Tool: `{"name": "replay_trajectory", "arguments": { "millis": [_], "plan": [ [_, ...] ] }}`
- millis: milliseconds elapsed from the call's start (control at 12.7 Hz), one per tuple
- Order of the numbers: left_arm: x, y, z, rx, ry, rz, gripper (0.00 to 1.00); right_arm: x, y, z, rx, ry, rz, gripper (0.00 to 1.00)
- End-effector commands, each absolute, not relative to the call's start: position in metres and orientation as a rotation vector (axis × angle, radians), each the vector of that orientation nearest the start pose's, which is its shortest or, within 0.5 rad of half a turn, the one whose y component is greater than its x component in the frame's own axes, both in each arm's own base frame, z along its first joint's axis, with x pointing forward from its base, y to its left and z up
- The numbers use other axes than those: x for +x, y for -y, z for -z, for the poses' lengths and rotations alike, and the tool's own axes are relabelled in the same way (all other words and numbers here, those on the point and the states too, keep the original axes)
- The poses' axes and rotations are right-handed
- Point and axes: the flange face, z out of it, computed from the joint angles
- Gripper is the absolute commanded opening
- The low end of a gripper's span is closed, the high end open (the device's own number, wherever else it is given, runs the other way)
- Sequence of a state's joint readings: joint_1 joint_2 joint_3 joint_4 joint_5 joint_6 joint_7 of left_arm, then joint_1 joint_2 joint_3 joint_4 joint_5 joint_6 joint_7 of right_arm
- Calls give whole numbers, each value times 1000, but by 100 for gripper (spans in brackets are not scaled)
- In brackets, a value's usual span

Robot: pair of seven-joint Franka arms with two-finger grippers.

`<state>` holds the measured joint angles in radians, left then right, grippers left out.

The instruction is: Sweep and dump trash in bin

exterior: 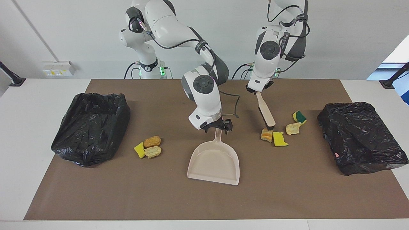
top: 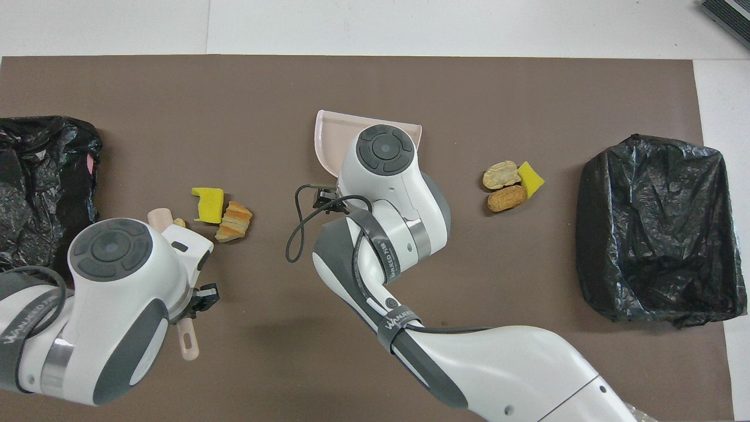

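We are in the sweeping step. The left tool (exterior: 259, 91) is clamped shut on the handle of the brush (exterior: 267, 112), whose head is raised clear of a tan bread lump (exterior: 266, 134). That lump is lying just beside a yellow sponge piece (exterior: 280, 139). A pale scrap (exterior: 292, 128) and a green-backed sponge (exterior: 299, 117) are lying near them, toward the left arm's end of the desk. Three more scraps (exterior: 148, 147) are sitting in a cluster near the bin (exterior: 91, 126) at the right arm's end.

The right tool (exterior: 218, 127) is hanging with its fingers apart at the handle of the empty dustpan (exterior: 214, 159) in the middle of the desk. It is probably not gripping yet, though we cannot be sure.

Next, we judge, it needs to close on that handle and hold the pan steady. The brush can then draw the scraps in before anything goes to a bin.
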<state>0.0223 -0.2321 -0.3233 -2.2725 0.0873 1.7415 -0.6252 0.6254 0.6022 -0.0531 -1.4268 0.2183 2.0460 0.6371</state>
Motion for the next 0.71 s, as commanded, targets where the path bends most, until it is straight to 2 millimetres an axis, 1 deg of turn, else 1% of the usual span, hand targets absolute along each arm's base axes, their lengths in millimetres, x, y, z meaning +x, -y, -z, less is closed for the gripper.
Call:
{"name": "replay_trajectory", "arguments": {
  "millis": [0, 157, 236, 393, 472, 551, 629],
  "plan": [
    [429, 74, -425, -2762, 563, -276, 0, 590, -398, -349, -2993, -264, -115, 100],
    [428, 46, -419, -2762, 624, -308, 0, 591, -398, -350, -2994, -262, -96, 100],
    [428, 36, -420, -2767, 634, -309, 0, 592, -398, -350, -2992, -261, -89, 96],
    [432, 9, -421, -2776, 595, -308, 0, 591, -400, -352, -2991, -256, -89, 60],
    [432, 2, -421, -2782, 599, -313, 0, 590, -400, -350, -2994, -262, -100, 40],
    [432, -1, -421, -2783, 605, -316, 0, 590, -400, -351, -2993, -282, -103, 17],
    [432, -9, -419, -2791, 601, -329, 0, 591, -401, -355, -2986, -303, -99, 0]
  ]
}}
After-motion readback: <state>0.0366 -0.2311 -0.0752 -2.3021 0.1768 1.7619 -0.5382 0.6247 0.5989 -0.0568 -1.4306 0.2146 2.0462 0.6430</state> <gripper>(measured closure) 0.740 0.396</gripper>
